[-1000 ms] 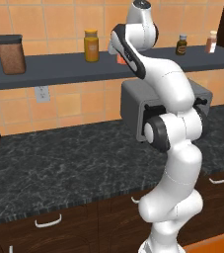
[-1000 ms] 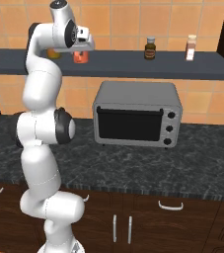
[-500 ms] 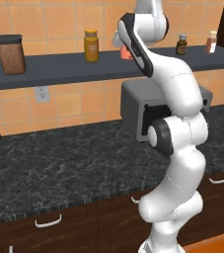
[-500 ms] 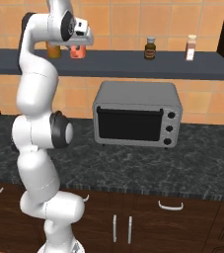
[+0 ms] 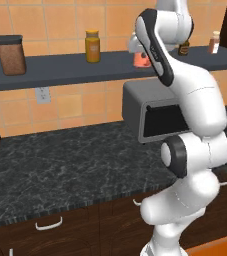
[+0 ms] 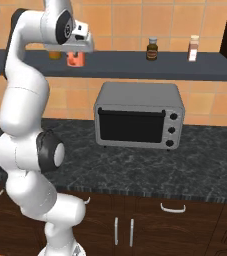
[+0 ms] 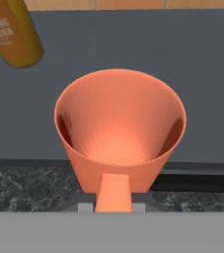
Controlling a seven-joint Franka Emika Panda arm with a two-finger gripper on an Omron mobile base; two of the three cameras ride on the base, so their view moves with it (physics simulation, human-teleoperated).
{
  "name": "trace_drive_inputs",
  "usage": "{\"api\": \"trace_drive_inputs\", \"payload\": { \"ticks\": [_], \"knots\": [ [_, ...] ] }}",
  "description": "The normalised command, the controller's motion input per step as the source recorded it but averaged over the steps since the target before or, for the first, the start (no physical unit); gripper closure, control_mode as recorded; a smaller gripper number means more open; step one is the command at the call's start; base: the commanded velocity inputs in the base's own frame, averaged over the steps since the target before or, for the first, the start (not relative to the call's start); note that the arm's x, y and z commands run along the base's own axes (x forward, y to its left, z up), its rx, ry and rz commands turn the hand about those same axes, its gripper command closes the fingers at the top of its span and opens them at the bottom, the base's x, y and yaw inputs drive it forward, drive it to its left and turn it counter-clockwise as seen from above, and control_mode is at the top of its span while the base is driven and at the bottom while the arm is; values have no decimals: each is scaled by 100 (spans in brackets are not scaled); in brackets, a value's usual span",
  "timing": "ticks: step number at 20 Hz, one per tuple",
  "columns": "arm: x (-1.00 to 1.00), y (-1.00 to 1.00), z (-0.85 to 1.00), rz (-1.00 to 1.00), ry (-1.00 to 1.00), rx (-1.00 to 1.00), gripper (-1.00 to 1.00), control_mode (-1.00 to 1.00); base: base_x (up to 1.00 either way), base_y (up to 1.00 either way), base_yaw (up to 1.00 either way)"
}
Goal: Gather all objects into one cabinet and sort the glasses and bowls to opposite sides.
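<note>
The orange-red cup [image 7: 120, 133] is clamped in my gripper [image 6: 75, 59] above the grey shelf [image 6: 135, 62], the yellow spice jar [image 7: 12, 30] at ten o'clock.

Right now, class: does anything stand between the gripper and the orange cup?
Nothing visible does. The gripper is shut on the orange cup above the shelf; the hand view looks straight into it. The yellow jar stands off to one side.
</note>
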Motion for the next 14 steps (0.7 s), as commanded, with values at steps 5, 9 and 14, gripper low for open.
{"api": "trace_drive_inputs", "payload": {
  "ticks": [5, 9, 14],
  "knots": [
    [-100, -9, -82, 0, -29, 0, 100, -100, 0, 0, 0],
    [-73, -7, -30, 0, -18, 0, 100, -100, 0, 0, 0],
    [-72, 0, -26, 4, 0, 0, 100, -100, 0, 0, 0]
  ]
}}
